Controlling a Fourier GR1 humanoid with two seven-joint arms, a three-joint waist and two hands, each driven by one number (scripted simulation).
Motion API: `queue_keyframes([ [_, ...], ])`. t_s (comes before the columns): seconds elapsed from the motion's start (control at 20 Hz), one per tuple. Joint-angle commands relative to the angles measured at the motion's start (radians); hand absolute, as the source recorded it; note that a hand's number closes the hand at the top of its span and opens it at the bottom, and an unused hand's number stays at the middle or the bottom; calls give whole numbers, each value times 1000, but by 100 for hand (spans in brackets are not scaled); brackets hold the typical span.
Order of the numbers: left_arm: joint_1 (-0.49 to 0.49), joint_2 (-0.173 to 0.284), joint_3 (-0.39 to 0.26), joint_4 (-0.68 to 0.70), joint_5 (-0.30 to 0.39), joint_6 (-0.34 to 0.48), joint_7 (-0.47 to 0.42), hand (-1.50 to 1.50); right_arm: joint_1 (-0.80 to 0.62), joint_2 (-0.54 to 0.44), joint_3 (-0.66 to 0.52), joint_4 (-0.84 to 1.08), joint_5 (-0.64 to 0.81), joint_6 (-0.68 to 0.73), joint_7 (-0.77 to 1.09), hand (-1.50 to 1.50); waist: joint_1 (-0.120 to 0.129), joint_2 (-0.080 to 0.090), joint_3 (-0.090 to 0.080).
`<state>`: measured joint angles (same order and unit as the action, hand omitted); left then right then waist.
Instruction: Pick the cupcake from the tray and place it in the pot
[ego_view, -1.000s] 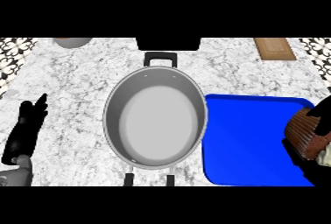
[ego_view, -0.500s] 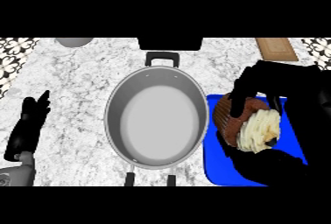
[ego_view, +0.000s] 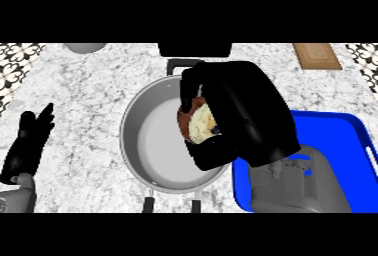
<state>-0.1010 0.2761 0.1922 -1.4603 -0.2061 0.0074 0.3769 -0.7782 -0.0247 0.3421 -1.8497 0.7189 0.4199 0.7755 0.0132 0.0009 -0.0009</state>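
The cupcake (ego_view: 198, 122) is held within the curled fingers of the right hand (ego_view: 240, 112), clear of the blue tray (ego_view: 347, 150) and poised above the right side of the pot (ego_view: 151, 150), evidently for release into it. The pot is set at the counter's (ego_view: 81, 85) middle, the tray touching its right rim. The left hand (ego_view: 28, 145) rests with fingers straight near the counter's left edge. A wooden board (ego_view: 317, 55) lies at the far right corner. No obstruction is noted.

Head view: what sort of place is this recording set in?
Most likely a kitchen counter: a speckled marble-like countertop, a metal pot with handles, and a wooden cutting board at the far edge. Patterned tiles show at the corners.
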Motion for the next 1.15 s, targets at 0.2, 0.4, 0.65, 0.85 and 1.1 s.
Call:
queue_keyframes([
  [0.2, 29, -21, -17, -2, -18, 6, -19, 0, 81, 24, 111, 287, -94, -258, -43, -150, 7, 3, 1],
  [0.4, -51, 10, 19, 60, 2, -8, -18, 0, 83, 24, 83, 321, -181, -405, -142, -150, 3, 5, 1],
  [0.65, -58, 11, 6, 22, -18, 1, 17, 0, 74, 25, 64, 268, -296, -632, -138, -150, 5, 2, 2],
  [0.85, -16, -16, -7, -5, -20, 11, 28, 0, 99, 25, -41, 261, -314, -726, -208, -150, -2, 0, 2],
  [1.1, 9, 8, 30, 25, 11, -19, -19, 0, 234, -35, -156, 159, -356, -707, -298, -150, -17, -1, 1],
])
